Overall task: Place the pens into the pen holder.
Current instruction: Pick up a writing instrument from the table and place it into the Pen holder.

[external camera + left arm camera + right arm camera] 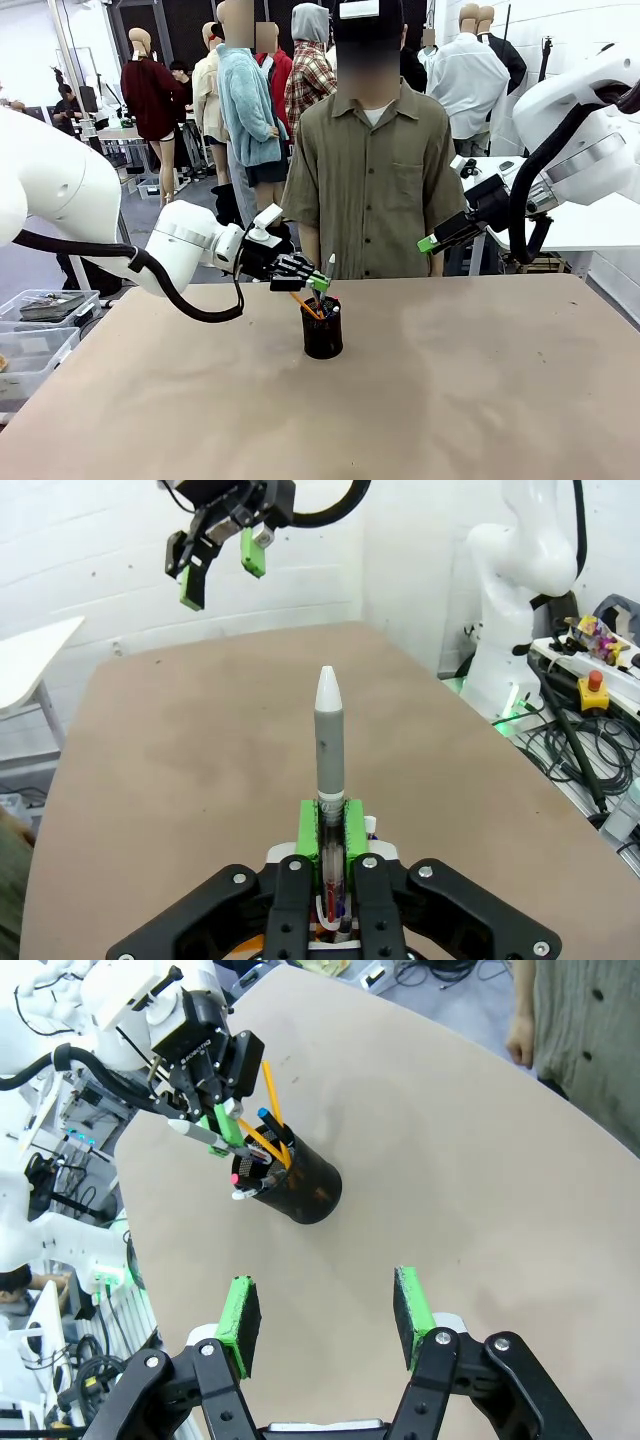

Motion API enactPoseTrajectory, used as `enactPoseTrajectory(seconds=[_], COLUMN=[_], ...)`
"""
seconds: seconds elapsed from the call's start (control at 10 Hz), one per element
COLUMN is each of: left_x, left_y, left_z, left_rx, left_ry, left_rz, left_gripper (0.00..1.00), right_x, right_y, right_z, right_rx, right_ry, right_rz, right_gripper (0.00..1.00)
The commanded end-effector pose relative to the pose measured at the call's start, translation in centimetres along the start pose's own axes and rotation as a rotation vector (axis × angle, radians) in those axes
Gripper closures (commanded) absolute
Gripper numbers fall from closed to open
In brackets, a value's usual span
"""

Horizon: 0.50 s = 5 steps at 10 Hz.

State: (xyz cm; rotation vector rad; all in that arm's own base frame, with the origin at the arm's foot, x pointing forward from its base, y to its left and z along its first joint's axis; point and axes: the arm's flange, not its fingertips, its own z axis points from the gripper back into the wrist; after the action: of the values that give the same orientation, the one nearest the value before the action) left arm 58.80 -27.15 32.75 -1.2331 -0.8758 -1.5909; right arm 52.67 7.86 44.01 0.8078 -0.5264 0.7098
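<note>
The black mesh pen holder [322,335] stands mid-table, with yellow pencils [268,1100] and a blue-ended pen [264,1115] sticking out of it. My left gripper [317,283] hovers just above its rim, shut on a grey-white pen [329,740] held upright, lower end dipping into the holder [305,1185]. In the left wrist view the green pads [307,830] clamp the pen's barrel. My right gripper [432,242] hangs open and empty, raised to the right of the holder; its own view shows the jaws [325,1312] wide apart over bare tabletop.
A person [372,170] stands at the far edge behind the holder, one hand [520,1040] hanging down. Clear plastic bins [40,325] sit off the table's left. A white table [585,225] lies behind my right arm. The brown tabletop [480,390] is bare around the holder.
</note>
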Motion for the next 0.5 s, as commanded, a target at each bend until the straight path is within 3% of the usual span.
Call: enactPoseTrajectory(seconds=[0.0,0.4], left_x=[0.06,-0.03], left_y=[0.73,0.64], left_z=[-0.22,-0.52], left_rx=[-0.013,-0.027], left_ry=[0.038,0.068], left_rz=[0.033,0.048], left_gripper=[1.0,1.0], right_x=[0.12,0.12], right_y=[-0.18,-0.18], right_z=[-0.03,-0.03], right_rx=[0.015,0.015], right_ry=[-0.007,-0.007], right_rz=[0.015,0.015], right_gripper=[0.32,0.32])
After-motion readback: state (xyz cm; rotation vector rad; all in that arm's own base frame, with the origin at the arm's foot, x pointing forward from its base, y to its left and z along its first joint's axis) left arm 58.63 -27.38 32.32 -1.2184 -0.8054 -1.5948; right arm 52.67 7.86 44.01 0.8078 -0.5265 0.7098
